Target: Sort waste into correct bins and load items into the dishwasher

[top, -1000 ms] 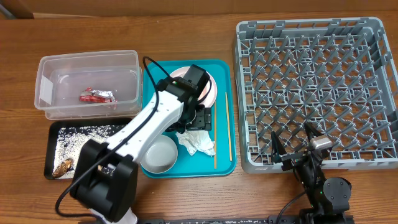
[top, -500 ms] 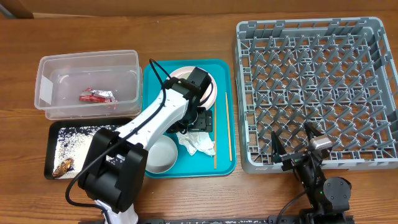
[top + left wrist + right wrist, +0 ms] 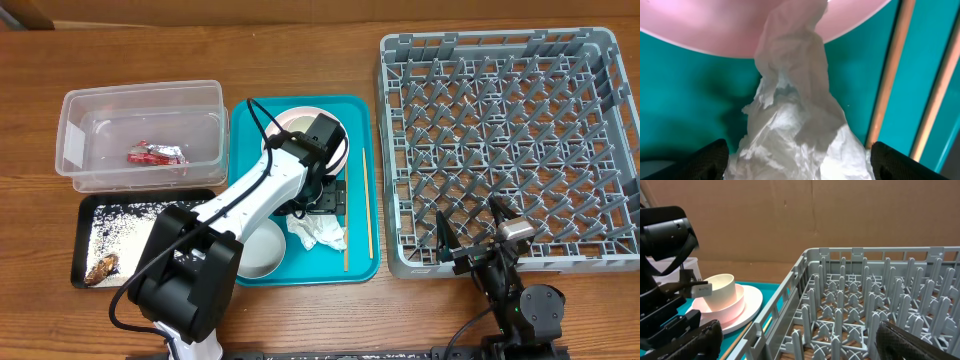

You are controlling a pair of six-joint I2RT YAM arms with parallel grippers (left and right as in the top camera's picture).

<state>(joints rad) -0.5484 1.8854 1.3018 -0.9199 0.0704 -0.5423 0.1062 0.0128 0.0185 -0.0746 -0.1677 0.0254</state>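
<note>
My left gripper (image 3: pixel 322 205) hangs open over the teal tray, its fingers either side of the crumpled white tissue (image 3: pixel 318 232). In the left wrist view the gripper (image 3: pixel 802 162) straddles the tissue (image 3: pixel 795 135), with the pale pink plate (image 3: pixel 715 25) beyond and the wooden chopsticks (image 3: pixel 890 80) to the right. The plate (image 3: pixel 290 122) is partly hidden under the arm. A white bowl (image 3: pixel 255 250) sits at the tray's front. The red wrapper (image 3: pixel 155 155) lies in the clear tub (image 3: pixel 80 110). My right gripper (image 3: pixel 470 250) is open and empty at the front edge of the grey dish rack (image 3: pixel 500 140).
The black tray (image 3: pixel 85 215) holds rice grains and a brown scrap (image 3: pixel 103 268). Chopsticks (image 3: pixel 370 200) lie along the right side of the teal tray (image 3: pixel 365 265). In the right wrist view a white cup (image 3: pixel 720 292) stands on the pink plate (image 3: pixel 752 302), left of the rack (image 3: pixel 865 295).
My left arm has moved down over the tissue. The right arm has not moved.
</note>
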